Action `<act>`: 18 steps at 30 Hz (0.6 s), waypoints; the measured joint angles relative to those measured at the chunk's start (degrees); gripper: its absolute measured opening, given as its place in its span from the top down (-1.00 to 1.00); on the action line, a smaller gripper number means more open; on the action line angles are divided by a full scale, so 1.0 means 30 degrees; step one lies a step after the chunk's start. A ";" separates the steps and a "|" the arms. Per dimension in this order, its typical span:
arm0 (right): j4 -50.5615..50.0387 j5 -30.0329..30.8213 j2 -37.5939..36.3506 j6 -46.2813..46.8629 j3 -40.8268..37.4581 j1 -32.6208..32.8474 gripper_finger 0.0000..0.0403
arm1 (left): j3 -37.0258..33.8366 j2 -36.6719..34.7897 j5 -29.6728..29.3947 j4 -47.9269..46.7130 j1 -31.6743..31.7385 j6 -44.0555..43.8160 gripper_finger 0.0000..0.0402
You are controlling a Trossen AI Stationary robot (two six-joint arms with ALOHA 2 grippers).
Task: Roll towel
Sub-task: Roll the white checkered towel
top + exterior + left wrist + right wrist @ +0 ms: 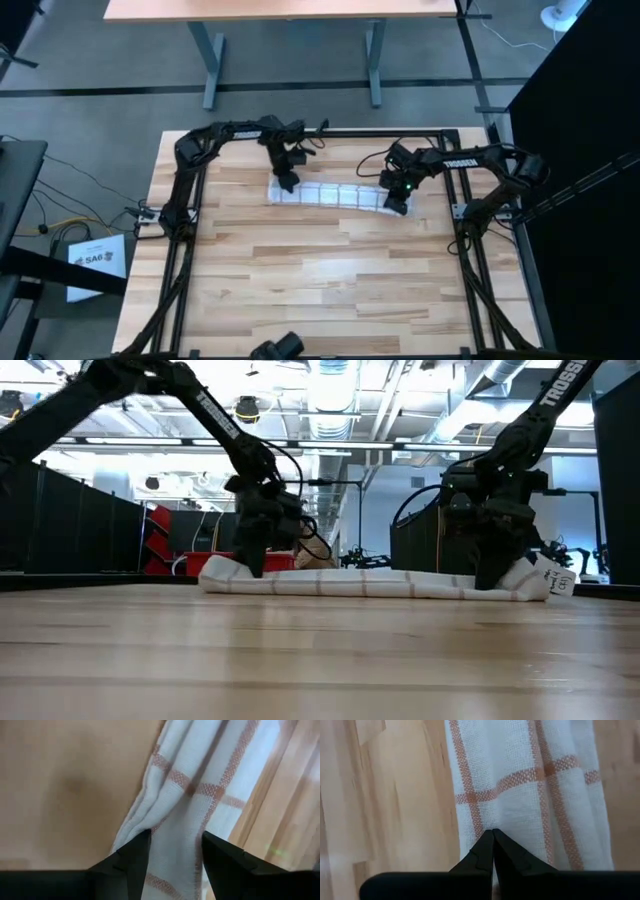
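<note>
Left gripper (170,865) straddles towel (335,194) end, jaws apart; right gripper (493,851) pinches other end — roll both evenly.

White towel (530,795) gridded with thin reddish-brown lines on light wood-grain table (330,270)

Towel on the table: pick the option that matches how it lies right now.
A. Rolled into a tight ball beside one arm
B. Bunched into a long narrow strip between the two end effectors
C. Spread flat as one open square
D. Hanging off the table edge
B. The towel lies as a long folded strip, with the left end effector at one end and the right end effector at the other.
</note>
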 joint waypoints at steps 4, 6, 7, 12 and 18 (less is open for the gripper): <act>0.0030 0.0062 0.0004 -0.1080 0.0004 -0.0151 1.00 | -0.3429 -0.3011 -0.0523 0.3561 -0.0576 -0.1432 0.20; -0.0021 0.0094 0.0007 -0.1669 0.0007 -0.0151 1.00 | -0.5017 -0.4339 -0.1226 0.5621 -0.0798 -0.1943 0.20; -0.0031 0.0089 0.0007 -0.1924 0.0000 -0.0151 1.00 | -0.5692 -0.4883 -0.1666 0.6514 -0.0852 -0.2178 0.20; 0.0193 0.0102 0.0011 -0.2275 -0.0015 -0.0151 1.00 | -0.7628 -0.5778 -0.2251 0.8145 -0.0744 -0.2723 0.20; -0.0497 0.0240 0.0029 -0.2337 0.0007 -0.0213 1.00 | -0.8046 -0.5780 -0.2274 0.7856 -0.0450 -0.1793 0.20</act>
